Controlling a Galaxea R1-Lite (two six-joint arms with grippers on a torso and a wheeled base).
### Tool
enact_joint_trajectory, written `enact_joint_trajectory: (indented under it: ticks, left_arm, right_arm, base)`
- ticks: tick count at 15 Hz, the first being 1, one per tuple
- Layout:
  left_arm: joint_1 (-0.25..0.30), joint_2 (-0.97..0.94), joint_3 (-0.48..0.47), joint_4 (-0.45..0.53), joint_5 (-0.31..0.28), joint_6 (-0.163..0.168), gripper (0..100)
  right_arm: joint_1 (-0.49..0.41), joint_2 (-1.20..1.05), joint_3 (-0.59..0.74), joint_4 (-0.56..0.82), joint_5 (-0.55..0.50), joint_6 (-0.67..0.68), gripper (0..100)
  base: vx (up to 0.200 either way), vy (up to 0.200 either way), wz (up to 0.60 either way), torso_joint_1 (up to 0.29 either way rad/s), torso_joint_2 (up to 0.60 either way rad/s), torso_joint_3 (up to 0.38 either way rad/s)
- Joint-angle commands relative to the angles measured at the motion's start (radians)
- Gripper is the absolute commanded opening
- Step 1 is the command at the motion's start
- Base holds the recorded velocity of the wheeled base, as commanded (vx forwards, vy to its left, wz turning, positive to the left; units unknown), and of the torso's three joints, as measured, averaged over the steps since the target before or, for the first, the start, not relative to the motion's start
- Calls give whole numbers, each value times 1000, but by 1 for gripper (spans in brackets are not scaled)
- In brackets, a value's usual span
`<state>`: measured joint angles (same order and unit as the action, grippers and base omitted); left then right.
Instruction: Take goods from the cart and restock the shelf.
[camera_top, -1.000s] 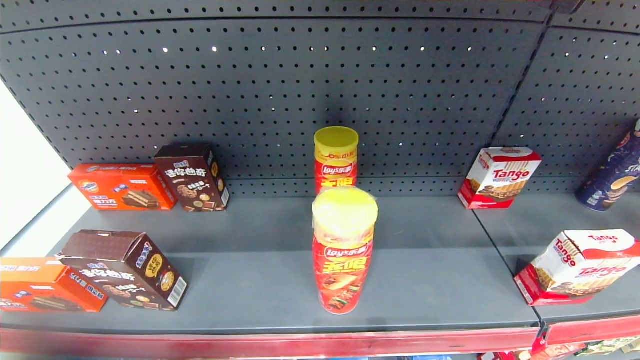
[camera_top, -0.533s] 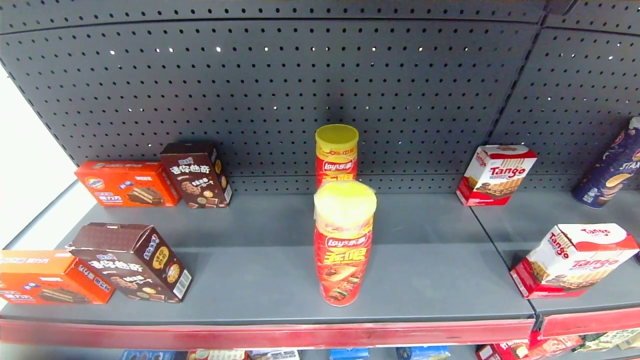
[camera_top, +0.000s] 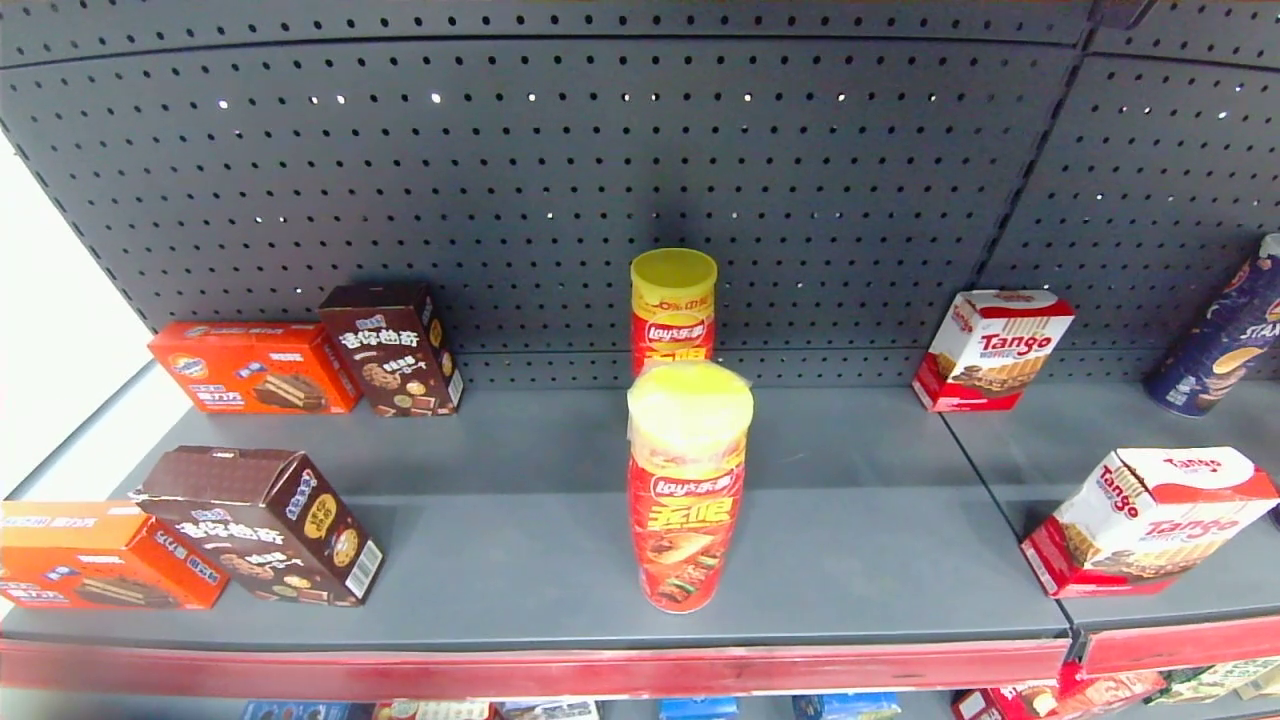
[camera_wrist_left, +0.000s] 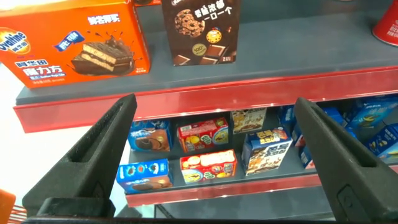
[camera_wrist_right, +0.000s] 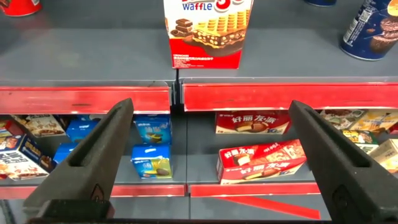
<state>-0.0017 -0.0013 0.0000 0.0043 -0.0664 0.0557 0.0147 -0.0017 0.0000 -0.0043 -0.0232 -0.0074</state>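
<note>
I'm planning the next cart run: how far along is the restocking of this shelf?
Looks done: a front chip can and a rear chip can stand on the shelf, cookie boxes to their left, wafer boxes to their right. In hand: nothing; the left gripper and right gripper are open and empty, facing its front edge. Left: much of the shelf is bare, so more goods likely follow.

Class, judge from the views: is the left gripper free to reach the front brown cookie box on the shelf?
Probably yes. The left gripper is open and empty, facing the shelf edge; the brown cookie box stands at the front with nothing before it.
</note>
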Motion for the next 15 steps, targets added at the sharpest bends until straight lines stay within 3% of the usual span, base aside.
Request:
enact_joint_trajectory:
  ticks: [1, 15]
  left_arm:
    - [0, 1, 0, 0, 0, -1, 100]
    - [0, 1, 0, 0, 3, -10, 100]
  right_arm:
    - [1, 2, 0, 0, 0, 0, 100]
    - [1, 2, 0, 0, 0, 0, 100]
  base:
    - [0, 0, 0, 0, 0, 0]
    - [-14, 0, 0, 0, 0, 0]
